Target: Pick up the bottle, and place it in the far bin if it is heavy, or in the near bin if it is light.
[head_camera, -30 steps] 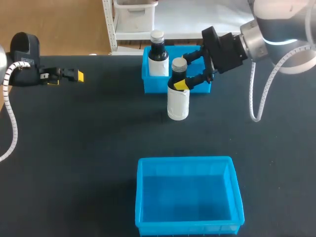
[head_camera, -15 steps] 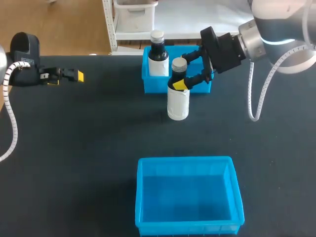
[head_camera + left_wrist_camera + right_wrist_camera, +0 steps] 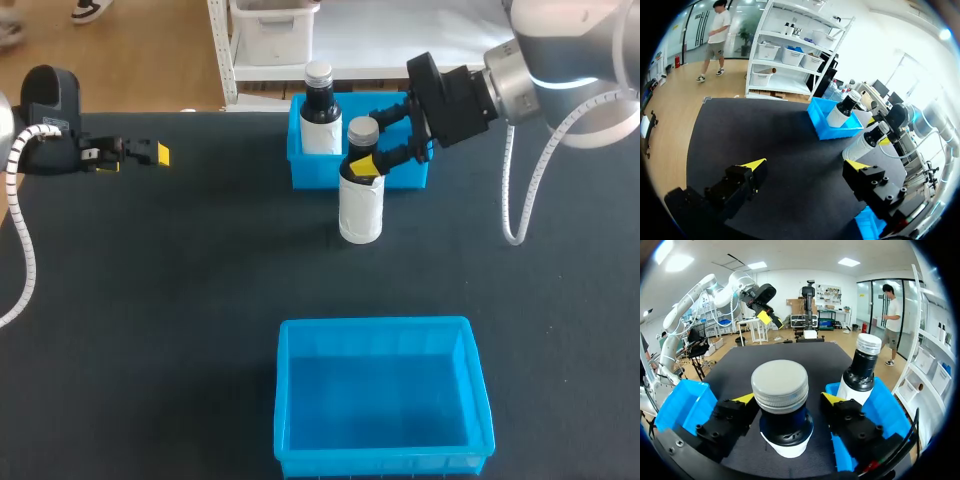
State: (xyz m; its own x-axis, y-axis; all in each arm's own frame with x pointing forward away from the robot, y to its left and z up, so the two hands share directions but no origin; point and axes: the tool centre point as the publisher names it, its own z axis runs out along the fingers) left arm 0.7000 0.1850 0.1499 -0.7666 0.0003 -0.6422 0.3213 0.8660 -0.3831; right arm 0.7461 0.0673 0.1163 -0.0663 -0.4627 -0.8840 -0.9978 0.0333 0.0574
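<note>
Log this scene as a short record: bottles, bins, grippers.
bottle: upright on table, just before far bin
second bottle: upright inside far bin
near bin: holds no bottle
right gripper: open, straddling bottle's neck
left gripper: open, holding nothing, over table's far left

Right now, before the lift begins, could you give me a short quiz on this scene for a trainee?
1. True or false: a dark bottle stands inside the far bin.
2. Which fingers flank the neck of the bottle on the table? A) left fingers B) right fingers
3. Fill in: the left fingers are ___.
Key: 1 true; 2 B; 3 open.
</note>
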